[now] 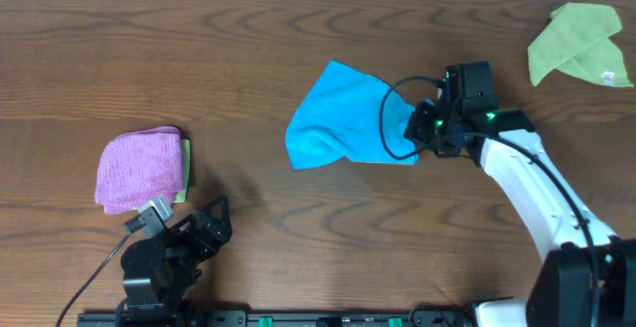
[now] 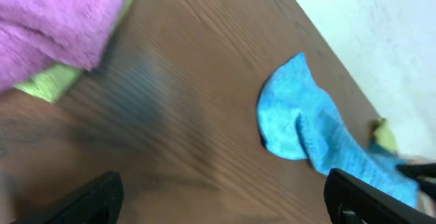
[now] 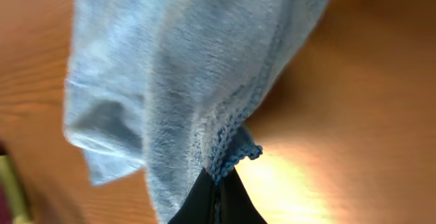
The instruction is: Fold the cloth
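The blue cloth (image 1: 343, 118) lies bunched near the table's middle, with its right corner lifted. My right gripper (image 1: 417, 133) is shut on that corner; the right wrist view shows the stitched hem of the cloth (image 3: 204, 81) pinched between the black fingertips (image 3: 216, 183). The cloth hangs from the fingers toward the table. My left gripper (image 1: 204, 223) is open and empty near the front left edge, its fingers (image 2: 218, 200) spread wide over bare wood. The blue cloth (image 2: 313, 129) shows far off in the left wrist view.
A folded pink cloth (image 1: 139, 166) lies on a yellow-green one at the left, also in the left wrist view (image 2: 58, 20). A folded green cloth (image 1: 581, 44) lies at the back right corner. The table is dark wood.
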`<action>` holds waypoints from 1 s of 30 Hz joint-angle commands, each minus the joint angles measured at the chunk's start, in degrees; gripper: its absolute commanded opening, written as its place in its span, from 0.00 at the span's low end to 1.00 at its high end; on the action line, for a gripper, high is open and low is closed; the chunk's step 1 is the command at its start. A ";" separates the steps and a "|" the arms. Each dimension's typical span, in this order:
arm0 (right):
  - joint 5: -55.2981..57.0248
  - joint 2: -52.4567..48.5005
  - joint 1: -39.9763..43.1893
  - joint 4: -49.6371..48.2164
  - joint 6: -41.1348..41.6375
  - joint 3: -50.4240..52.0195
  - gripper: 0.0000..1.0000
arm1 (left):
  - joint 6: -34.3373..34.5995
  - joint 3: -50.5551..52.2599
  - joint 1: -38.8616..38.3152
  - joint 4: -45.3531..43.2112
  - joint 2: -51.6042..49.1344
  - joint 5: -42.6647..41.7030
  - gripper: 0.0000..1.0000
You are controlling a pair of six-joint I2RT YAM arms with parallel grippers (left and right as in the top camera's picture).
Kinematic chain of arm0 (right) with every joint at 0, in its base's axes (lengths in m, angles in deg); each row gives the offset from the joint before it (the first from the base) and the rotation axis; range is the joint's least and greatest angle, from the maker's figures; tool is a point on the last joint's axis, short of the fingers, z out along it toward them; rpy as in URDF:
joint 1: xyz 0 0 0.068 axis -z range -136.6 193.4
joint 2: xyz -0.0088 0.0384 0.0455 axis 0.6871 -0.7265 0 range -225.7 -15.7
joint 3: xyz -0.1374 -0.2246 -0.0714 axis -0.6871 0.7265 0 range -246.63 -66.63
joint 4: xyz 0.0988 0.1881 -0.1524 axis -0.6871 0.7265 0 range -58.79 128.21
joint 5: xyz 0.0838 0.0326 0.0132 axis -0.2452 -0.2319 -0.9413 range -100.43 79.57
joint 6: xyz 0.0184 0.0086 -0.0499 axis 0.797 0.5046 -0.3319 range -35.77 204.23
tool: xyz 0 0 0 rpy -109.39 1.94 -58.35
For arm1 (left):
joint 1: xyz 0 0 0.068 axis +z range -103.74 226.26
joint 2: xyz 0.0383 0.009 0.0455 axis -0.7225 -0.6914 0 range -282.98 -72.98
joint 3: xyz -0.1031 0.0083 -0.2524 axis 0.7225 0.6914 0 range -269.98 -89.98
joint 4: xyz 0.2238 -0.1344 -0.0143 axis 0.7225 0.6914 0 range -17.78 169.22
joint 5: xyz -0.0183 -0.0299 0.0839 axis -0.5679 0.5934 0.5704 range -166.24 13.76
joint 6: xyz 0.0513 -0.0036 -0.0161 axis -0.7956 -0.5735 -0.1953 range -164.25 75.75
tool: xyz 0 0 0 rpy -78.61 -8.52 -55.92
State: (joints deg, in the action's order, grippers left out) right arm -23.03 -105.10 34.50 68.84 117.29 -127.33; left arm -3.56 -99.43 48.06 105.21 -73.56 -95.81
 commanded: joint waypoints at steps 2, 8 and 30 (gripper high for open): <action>9.09 1.05 0.22 4.55 1.64 -0.04 0.01 | 3.30 0.44 -0.24 0.13 0.33 -6.05 0.95; 15.87 1.07 0.22 9.11 1.68 -0.04 0.04 | 4.74 0.39 -0.24 0.13 0.33 -10.38 0.95; 26.47 1.95 3.61 8.22 4.20 -4.74 0.69 | 14.43 0.39 -0.39 -6.23 -3.13 -17.16 0.96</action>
State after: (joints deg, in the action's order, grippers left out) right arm -0.15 -104.12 36.31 76.86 122.51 -130.85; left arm 11.04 -99.72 47.95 100.47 -74.67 -111.03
